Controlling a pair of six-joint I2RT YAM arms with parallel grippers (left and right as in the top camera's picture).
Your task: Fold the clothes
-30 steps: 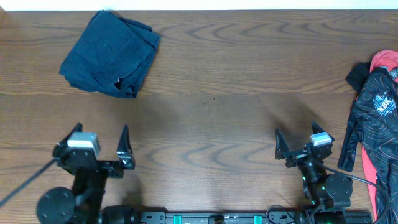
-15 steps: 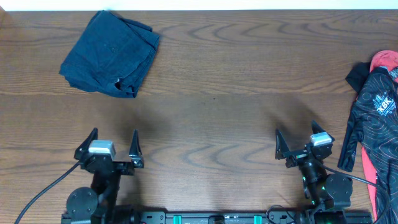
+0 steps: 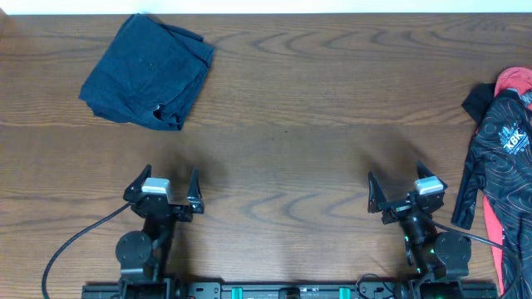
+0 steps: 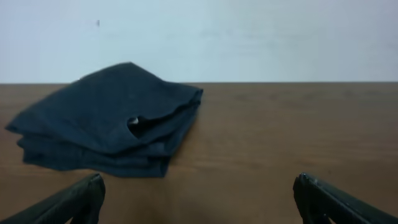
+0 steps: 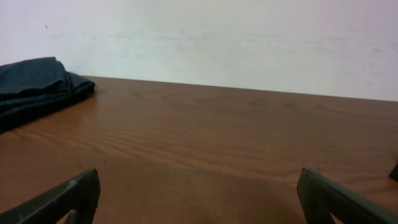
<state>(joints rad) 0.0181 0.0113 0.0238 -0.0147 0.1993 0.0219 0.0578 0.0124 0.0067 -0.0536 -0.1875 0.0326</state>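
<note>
The clothes (image 3: 148, 73) lie far-left on the table (image 3: 316, 100), another garment (image 3: 499, 158) far right.

The clothes (image 3: 148, 73) are matt, denim-like cloth (softly creased) on a smooth, wood-grain table (image 3: 316, 108).

Brown wood-grain worktop (image 3: 332, 100). Black garment (image 3: 497, 158) with white line print and red-pink parts lies crumpled at the worktop's right edge, partly cut off by the frame. Plain white wall (image 5: 249, 37) behind the far edge.

White print on the black-and-red garment (image 3: 499, 166) is illegible.
</note>
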